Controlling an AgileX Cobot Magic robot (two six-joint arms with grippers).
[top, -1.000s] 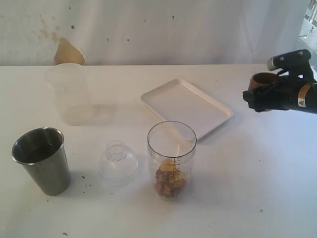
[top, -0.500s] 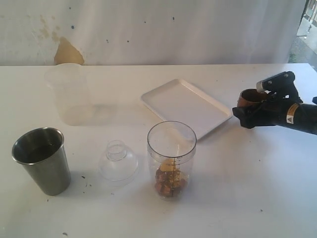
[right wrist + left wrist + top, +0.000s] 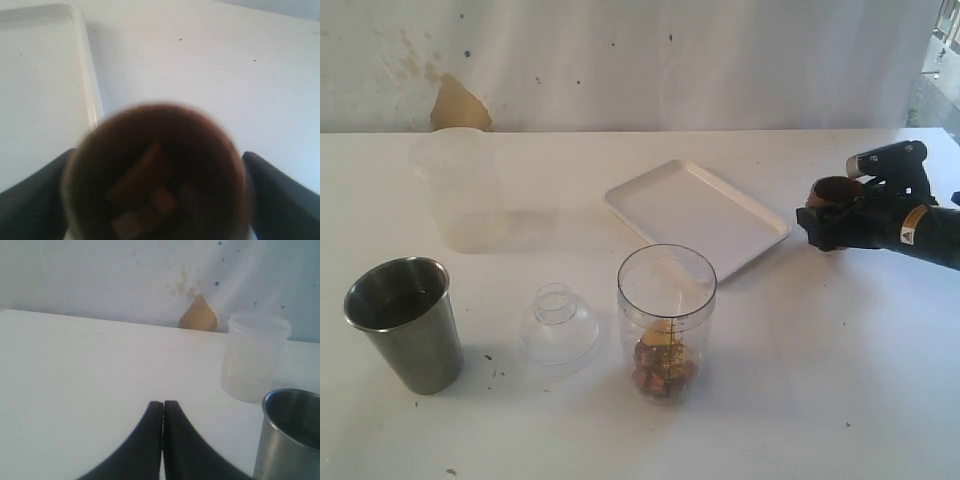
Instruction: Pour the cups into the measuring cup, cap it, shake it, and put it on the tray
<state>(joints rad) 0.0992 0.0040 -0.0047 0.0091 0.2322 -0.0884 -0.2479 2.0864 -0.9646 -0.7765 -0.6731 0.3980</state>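
The measuring cup (image 3: 666, 318) stands upright near the front middle of the table (image 3: 820, 380), long axis vertical, open mouth up, its black scale facing the exterior camera. A small heap of brownish bits lies at its bottom.

There are three cups. The wood cup (image 3: 835, 188) is at the far right, roughly upright with its mouth up, clamped between the fingers (image 3: 280, 192) of the right gripper (image 3: 828, 212). The right wrist view looks straight into it (blurred, but a few orange-brown pieces show inside). Whether it rests on the table I cannot tell. The tumbler (image 3: 405, 322) stands upright at front left, wide end up. The frosted cup (image 3: 460, 187) stands upright behind it, well apart.

The one tray (image 3: 698, 215) lies flat just behind the measuring cup, turned at an angle to the table edge, between that cup and the wood cup. One clear domed lid (image 3: 559, 325) sits neck up just beside the measuring cup, between it and the tumbler.

The left gripper (image 3: 162, 407) has its fingers pressed together on nothing, well above the table near the tumbler.
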